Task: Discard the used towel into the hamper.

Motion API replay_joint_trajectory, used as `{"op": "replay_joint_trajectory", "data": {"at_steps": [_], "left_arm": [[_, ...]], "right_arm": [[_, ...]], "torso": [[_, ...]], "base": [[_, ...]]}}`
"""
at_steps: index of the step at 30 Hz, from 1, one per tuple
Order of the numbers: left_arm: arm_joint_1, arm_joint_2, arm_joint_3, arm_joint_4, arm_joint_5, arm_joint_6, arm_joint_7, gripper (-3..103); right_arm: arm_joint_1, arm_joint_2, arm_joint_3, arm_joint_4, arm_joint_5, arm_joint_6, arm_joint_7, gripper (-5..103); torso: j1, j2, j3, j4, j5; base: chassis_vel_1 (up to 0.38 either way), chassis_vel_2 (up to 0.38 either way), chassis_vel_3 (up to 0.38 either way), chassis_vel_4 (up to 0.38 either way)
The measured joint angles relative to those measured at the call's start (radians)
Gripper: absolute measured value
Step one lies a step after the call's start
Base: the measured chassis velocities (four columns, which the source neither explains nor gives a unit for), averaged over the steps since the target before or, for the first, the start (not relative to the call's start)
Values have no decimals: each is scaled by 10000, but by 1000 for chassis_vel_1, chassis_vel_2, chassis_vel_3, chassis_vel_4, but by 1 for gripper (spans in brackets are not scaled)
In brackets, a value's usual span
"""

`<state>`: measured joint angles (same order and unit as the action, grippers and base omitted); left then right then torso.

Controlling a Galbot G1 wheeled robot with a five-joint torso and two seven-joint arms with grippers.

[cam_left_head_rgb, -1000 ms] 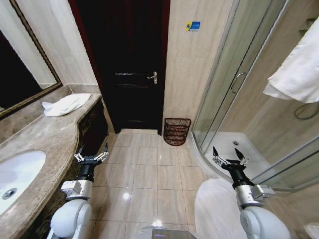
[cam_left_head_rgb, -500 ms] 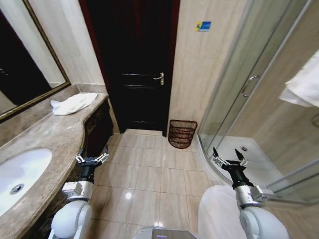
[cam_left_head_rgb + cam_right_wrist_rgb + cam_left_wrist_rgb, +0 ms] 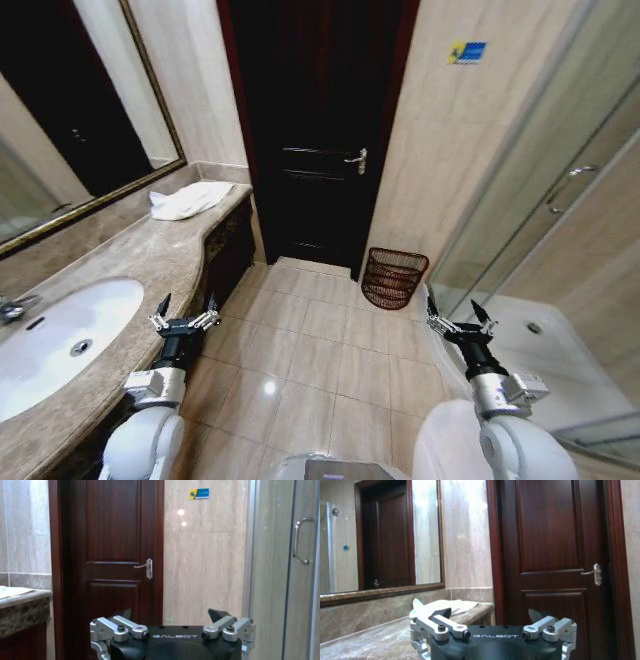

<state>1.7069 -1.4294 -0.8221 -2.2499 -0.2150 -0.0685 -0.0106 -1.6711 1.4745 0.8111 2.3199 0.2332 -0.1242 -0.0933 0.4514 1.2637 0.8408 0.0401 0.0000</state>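
— What do your arms look like from the head camera?

— You've got two glossy white rounded arm shells low in the frame, each narrowing to a black wrist with a small grey block bolted on its side.

— And your grippers?

— Your left gripper [image 3: 183, 316] and right gripper [image 3: 458, 318] match: a black body carrying silver-grey metal linkages, ending in dark pointed fingers [image 3: 441, 612].

— Any markings?

— In each wrist view you can read "GALBOT" in pale letters across the front of the black body. Round silver screw heads sit at the linkage joints on both sides of it.

— Anything else of you?

— A pale rounded piece of your torso, at the near middle edge.
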Motion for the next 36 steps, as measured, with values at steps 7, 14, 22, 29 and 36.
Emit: {"op": "replay_joint_trajectory", "data": {"at_steps": [7,14,22,29,36], "left_arm": [[32,-37,10,26,6,-188,1,100],[33,-49,21,14,10,-174,-18,100],[53,-117,33,43,17,-157,-36,100],[72,-95,-7,65,-5,-83,-10,100],[-23,-79,12,89,24,-22,-5,100]], "right_arm": [[-36,16,-29,-52,-22,128,0,100],[-20,-18,-39,-110,-24,164,7,100],[94,-76,-158,-249,-47,164,2,100],[215,-99,-187,-369,-80,147,-1,100],[260,-149,-170,-448,-78,128,7,100]], "torso": [[0,0,0,-1,0],[1,-1,0,-1,0],[0,0,1,0,1],[0,0,0,-2,0],[0,0,0,-4,-2]], "base": [[-102,89,90,-95],[-121,123,130,-122],[-111,105,116,-101],[-99,88,95,-109],[-98,140,132,-90]]}}
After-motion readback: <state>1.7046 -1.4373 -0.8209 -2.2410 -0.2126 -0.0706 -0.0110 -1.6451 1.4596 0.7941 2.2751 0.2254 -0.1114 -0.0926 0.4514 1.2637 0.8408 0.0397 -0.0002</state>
